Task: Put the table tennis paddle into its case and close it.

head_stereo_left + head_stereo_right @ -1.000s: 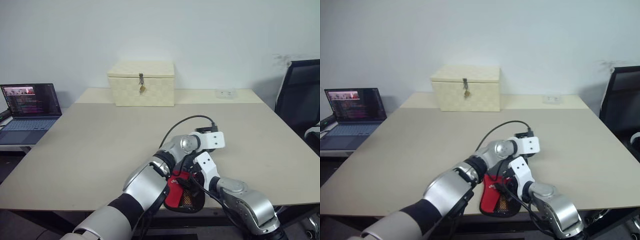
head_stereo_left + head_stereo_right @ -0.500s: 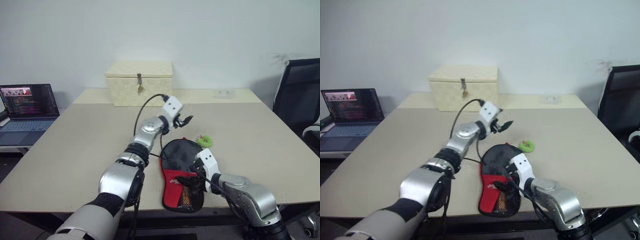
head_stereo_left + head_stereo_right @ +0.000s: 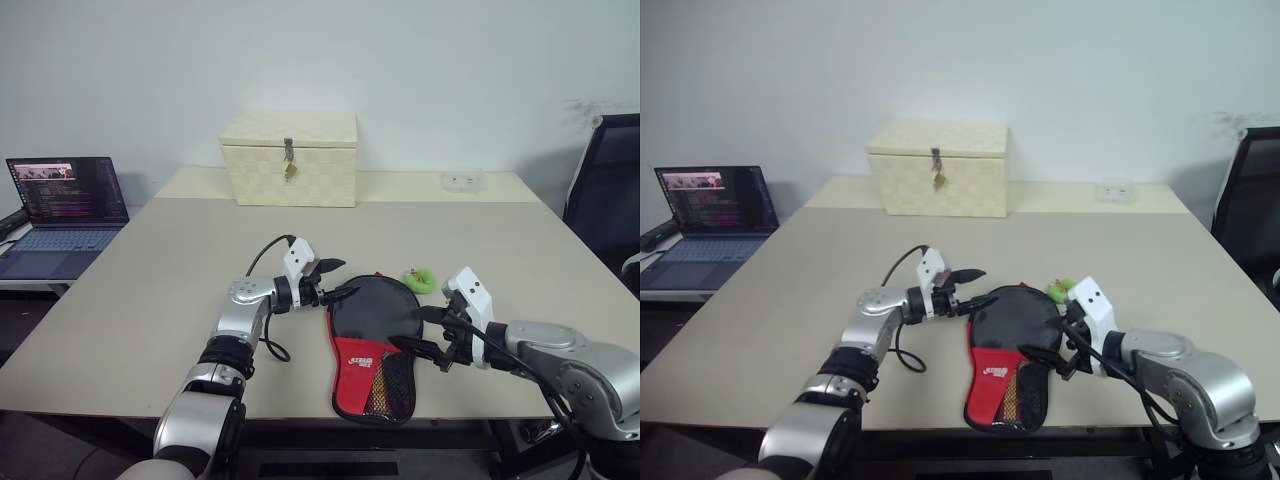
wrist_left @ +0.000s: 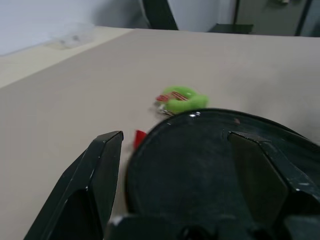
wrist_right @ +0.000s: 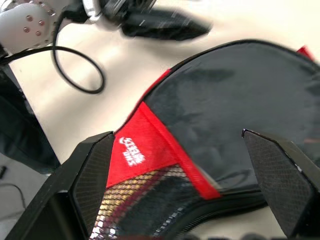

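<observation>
Both claws hang spread and hold nothing: the left claw [image 3: 333, 281] just beside the round end of the case [image 3: 372, 340], the right claw [image 3: 428, 334] at its other side. It lies flat near the surface's [image 3: 150, 290] front edge.

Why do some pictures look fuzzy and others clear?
Right wrist view: the left gripper is smeared while the case looks sharp. Left wrist view: the green zipper pull and case rim are soft. Left eye view: the table is evenly lit, shadows faint.
</observation>
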You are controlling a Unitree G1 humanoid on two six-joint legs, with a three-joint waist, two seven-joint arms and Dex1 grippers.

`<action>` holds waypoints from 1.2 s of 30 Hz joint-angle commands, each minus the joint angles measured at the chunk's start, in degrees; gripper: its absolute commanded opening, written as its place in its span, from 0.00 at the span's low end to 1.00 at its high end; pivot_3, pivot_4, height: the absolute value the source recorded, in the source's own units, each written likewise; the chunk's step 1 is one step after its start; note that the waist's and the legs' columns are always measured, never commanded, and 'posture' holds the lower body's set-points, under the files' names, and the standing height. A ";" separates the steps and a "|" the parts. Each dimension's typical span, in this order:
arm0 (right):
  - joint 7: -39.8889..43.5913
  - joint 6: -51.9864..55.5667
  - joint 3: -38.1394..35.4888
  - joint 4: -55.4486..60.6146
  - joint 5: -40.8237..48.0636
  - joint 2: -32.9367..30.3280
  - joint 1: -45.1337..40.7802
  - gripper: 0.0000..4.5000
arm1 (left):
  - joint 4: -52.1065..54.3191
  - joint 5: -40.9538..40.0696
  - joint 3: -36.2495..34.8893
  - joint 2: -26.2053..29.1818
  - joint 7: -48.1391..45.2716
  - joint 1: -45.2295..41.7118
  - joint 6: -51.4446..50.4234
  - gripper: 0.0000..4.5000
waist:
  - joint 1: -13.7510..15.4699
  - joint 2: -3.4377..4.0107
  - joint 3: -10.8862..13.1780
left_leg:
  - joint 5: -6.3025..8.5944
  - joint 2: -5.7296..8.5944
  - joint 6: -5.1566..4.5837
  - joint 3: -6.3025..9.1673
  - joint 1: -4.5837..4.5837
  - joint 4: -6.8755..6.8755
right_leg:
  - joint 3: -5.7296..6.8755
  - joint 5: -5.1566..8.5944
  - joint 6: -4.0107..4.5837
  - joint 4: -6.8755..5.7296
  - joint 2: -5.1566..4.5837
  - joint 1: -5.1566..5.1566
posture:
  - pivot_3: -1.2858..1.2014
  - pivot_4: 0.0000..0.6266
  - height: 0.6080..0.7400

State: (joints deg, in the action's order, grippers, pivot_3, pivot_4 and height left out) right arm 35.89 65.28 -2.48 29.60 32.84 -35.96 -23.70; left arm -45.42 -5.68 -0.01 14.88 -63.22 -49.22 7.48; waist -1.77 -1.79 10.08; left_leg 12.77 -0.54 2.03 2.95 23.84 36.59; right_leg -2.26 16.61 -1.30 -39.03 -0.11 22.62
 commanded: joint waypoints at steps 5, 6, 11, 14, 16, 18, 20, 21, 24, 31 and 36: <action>7.36 -36.70 14.39 -24.72 -24.22 -10.49 -7.40 1.00 | 0.16 0.77 3.34 -1.75 1.37 -0.53 1.16 0.81 | -0.09 0.01 0.04 | 0.01 0.01 -0.02 -0.05 -0.06 0.27 | -0.02 0.09 -0.34 0.05 0.03 -0.19 | 0.52 0.24 1.00; 7.63 -39.84 15.20 -28.15 -25.84 -9.93 -8.76 1.00 | -0.04 0.91 3.67 -1.79 1.29 -0.58 1.24 0.81 | -0.22 0.03 0.04 | 0.01 0.01 -0.02 -0.08 -0.08 0.27 | -0.05 0.09 -0.33 0.03 0.05 -0.18 | 0.52 0.24 1.00; 8.79 -54.27 19.12 -47.13 -33.27 -5.61 -17.01 1.00 | -0.21 0.90 4.85 -1.85 1.04 0.00 0.83 0.81 | -0.33 0.15 0.14 | 0.01 -0.03 -0.02 -0.13 -0.09 0.26 | -0.10 -0.08 -0.05 -0.01 0.13 -0.15 | 0.52 0.24 1.00; 7.28 -59.93 20.16 -57.04 -36.74 -1.93 -21.31 1.00 | 1.04 0.70 5.15 -1.47 0.76 1.01 0.12 0.81 | -0.23 0.15 0.14 | 0.01 -0.06 -0.02 -0.11 -0.08 0.26 | -0.09 -0.08 -0.04 0.00 0.12 -0.15 | 0.52 0.24 1.00; 6.64 -63.20 20.88 -63.16 -38.97 0.53 -23.73 1.00 | 2.00 0.59 5.33 -1.23 0.58 1.64 -0.43 0.81 | -0.10 0.17 0.15 | 0.01 -0.08 -0.02 -0.12 -0.08 0.27 | -0.09 -0.08 -0.04 -0.02 0.09 -0.15 | 0.52 0.24 1.00; 6.30 -65.99 21.29 -67.91 -40.74 2.30 -25.43 1.00 | 2.63 0.51 5.54 -1.09 0.55 1.98 -0.81 0.81 | -0.07 0.18 0.16 | 0.01 -0.08 -0.02 -0.11 -0.07 0.28 | -0.08 -0.09 -0.03 -0.01 0.07 -0.15 | 0.52 0.24 1.00; 5.36 -68.47 21.77 -72.57 -42.59 3.88 -27.08 1.00 | 3.21 0.47 5.68 -1.00 0.58 2.20 -1.20 0.81 | -0.12 0.19 0.16 | 0.01 -0.07 -0.02 -0.12 -0.08 0.28 | -0.10 -0.09 -0.03 -0.02 0.04 -0.15 | 0.52 0.24 1.00; 4.93 -69.49 21.88 -74.51 -43.36 4.51 -27.75 1.00 | 3.41 0.46 5.75 -0.96 0.61 2.28 -1.35 0.81 | -0.15 0.19 0.16 | 0.01 -0.07 -0.02 -0.12 -0.08 0.29 | -0.10 -0.09 -0.03 -0.04 0.04 -0.15 | 0.52 0.24 1.00; 3.16 -71.82 22.19 -79.53 -45.63 5.99 -29.61 1.00 | 3.90 0.51 5.96 -0.92 0.73 2.42 -1.67 0.81 | -0.28 0.19 0.16 | 0.01 -0.10 -0.02 -0.12 -0.17 0.31 | -0.10 -0.11 0.01 -0.10 0.05 -0.21 | 0.52 0.24 1.00; 4.40 -73.49 20.92 -82.47 -46.43 6.47 -30.25 0.56 | 3.55 0.95 7.07 -1.42 0.52 3.20 -2.15 0.82 | -0.19 0.21 0.17 | 0.00 -0.08 -0.01 -0.13 -0.42 0.31 | -0.13 -0.12 0.02 -0.13 0.05 -0.42 | 0.52 0.24 1.00; 6.27 -72.91 20.33 -80.74 -46.38 5.82 -29.52 0.16 | 0.92 1.23 8.12 -1.88 -1.23 3.16 -2.01 0.82 | -0.10 0.25 0.19 | 0.01 -0.08 -0.02 -0.13 -0.39 0.28 | -0.13 -0.12 0.02 -0.10 0.05 -0.40 | 0.52 0.24 1.00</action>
State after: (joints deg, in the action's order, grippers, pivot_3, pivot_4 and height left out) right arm 41.53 -7.93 19.22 -52.42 -13.48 -28.95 -53.02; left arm -44.24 -4.33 7.66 13.29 -63.49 -45.55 5.27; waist -1.88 -1.54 10.27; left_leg 12.77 -0.62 2.01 2.82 23.45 36.87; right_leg -2.40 16.49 -1.28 -39.13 -0.07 22.22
